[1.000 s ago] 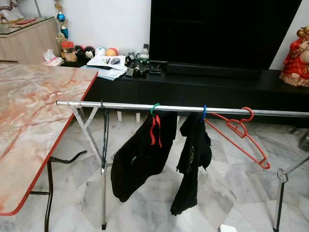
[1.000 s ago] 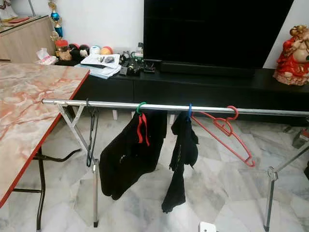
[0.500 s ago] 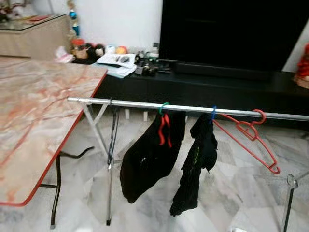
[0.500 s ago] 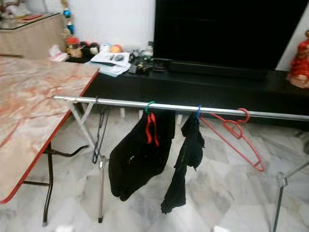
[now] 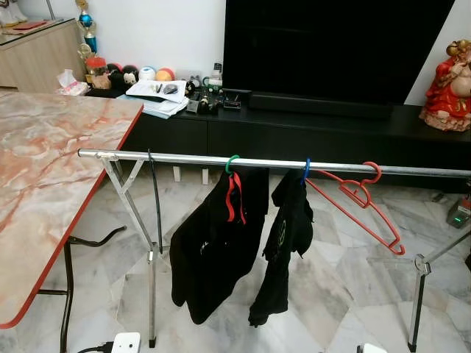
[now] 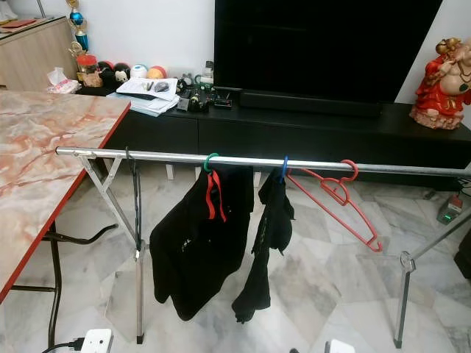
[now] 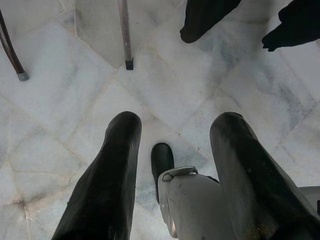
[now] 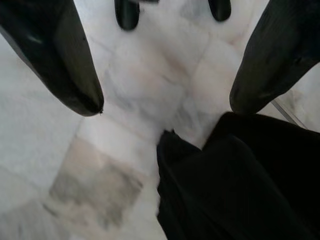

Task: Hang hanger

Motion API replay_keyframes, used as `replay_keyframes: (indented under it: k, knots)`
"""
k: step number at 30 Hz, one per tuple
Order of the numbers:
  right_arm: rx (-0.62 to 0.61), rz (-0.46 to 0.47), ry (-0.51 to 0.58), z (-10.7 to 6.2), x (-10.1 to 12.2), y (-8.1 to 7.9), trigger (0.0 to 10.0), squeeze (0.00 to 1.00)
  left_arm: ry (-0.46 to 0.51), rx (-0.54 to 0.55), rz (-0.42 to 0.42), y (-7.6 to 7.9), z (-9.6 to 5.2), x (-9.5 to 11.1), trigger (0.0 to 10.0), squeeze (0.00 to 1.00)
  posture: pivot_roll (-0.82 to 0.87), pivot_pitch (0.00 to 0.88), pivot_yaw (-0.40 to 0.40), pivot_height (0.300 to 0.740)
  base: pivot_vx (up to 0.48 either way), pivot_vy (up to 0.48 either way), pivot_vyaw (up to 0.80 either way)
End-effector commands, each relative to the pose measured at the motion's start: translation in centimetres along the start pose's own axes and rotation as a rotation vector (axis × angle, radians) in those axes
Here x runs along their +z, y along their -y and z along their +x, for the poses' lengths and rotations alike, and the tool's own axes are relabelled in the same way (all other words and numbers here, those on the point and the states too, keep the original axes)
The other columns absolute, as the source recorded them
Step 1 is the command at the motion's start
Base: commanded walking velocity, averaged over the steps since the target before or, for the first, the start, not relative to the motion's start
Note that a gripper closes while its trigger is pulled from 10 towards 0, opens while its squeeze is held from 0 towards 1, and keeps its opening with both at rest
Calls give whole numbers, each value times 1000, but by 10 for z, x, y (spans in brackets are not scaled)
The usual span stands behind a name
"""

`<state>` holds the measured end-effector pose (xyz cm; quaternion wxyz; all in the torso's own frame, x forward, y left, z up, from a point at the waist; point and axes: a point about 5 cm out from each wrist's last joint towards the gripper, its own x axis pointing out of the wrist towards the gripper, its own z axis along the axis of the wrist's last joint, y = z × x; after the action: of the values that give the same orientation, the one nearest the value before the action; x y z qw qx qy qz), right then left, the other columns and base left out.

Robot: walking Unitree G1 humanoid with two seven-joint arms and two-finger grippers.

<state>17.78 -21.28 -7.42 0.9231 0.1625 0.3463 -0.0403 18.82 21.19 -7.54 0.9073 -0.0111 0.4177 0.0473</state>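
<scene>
A silver clothes rail (image 5: 191, 158) runs across the room in front of me. An empty red hanger (image 5: 364, 202) hangs tilted near its right end. A thin black hanger (image 5: 154, 202) hangs empty near the left end. Between them are two black garments: one on a green-hooked hanger (image 5: 217, 250), one on a blue-hooked hanger (image 5: 287, 243). My left gripper (image 7: 175, 120) hangs low over the marble floor, open, with nothing between its fingers. My right gripper (image 8: 167, 105) also points down, open, above the floor and a dark cloth (image 8: 240, 185).
A marble-topped table (image 5: 44, 184) with a red edge stands on the left, close to the rail's end. A black TV console (image 5: 309, 129) and a red figurine (image 5: 447, 77) are behind. The rack's legs (image 5: 151, 294) are on the floor.
The camera swung sideways and back and now shows nearly the same view as before, with part of my left gripper coming into it. The hangers and garments on the rail have not moved.
</scene>
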Motion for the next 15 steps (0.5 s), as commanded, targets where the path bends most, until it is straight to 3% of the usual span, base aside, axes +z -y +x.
replay_keyframes:
  k: [1,2,4,5,6,11,15]
  knots:
    - [35,-5,70,0,8,-2,10000,0,-13,5,-4,-1,-2,-7,10000,0,68,0,-70,740,0,0,0]
    - [43,-7,83,0,9,-2,10000,0,-11,5,-4,-1,-2,-7,10000,0,67,0,-71,740,0,0,0]
    - [121,-89,221,17,42,-39,10000,0,-10,5,-2,0,-2,-7,10000,0,66,0,-74,740,0,0,0]
    - [195,-117,363,22,72,-71,10000,0,-8,6,0,0,-2,-8,10000,0,70,0,-76,740,0,0,0]
    - [195,-117,363,22,72,-71,10000,0,-8,6,0,0,-2,-8,10000,0,70,0,-76,740,0,0,0]
    - [293,-101,585,8,100,-92,10000,0,3,19,-8,-1,-3,-8,10000,0,69,0,-82,740,0,0,0]
    - [312,-88,633,3,109,-96,10000,0,12,21,-14,-2,-3,-8,10000,0,60,0,-78,740,0,0,0]
